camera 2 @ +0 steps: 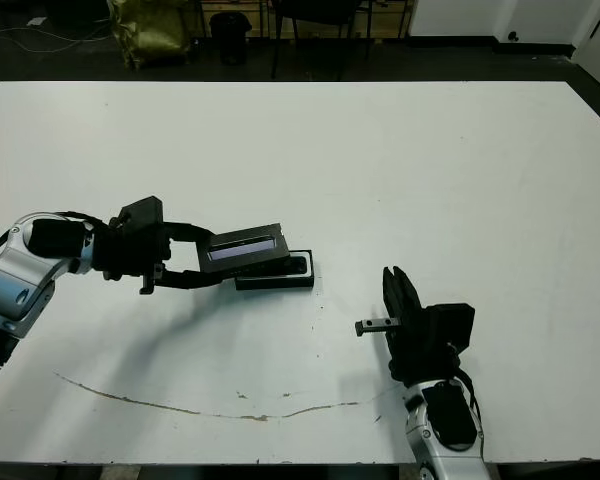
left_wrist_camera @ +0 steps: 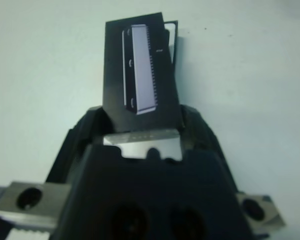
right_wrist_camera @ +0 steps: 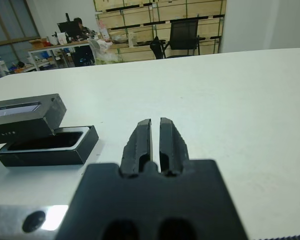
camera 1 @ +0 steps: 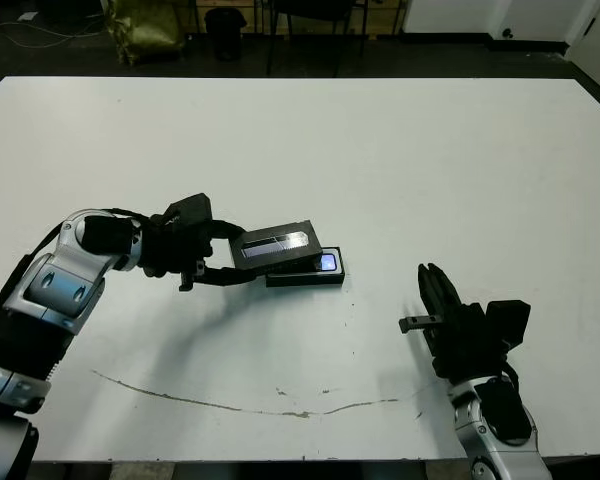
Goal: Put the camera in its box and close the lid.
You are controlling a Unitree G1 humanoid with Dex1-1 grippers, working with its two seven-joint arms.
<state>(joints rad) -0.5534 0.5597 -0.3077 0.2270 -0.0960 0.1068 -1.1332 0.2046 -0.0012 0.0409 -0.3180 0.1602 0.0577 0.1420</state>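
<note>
Left gripper [camera 1: 223, 255] has its jaws clamped on the lid [camera 1: 275, 243], tilted over the box [camera 1: 306, 273] mid-frame; camera [camera 1: 327, 262] sits inside. Right gripper [camera 1: 435, 290], lower right, jaws nearly closed, empty.

lid [camera 1: 276, 244] over box [camera 1: 306, 275] (table [camera 1: 430, 170] open)

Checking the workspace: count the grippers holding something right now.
1. The left gripper holds the lid tilted over the box. The right gripper is shut and empty, apart near the table's front edge.
</note>
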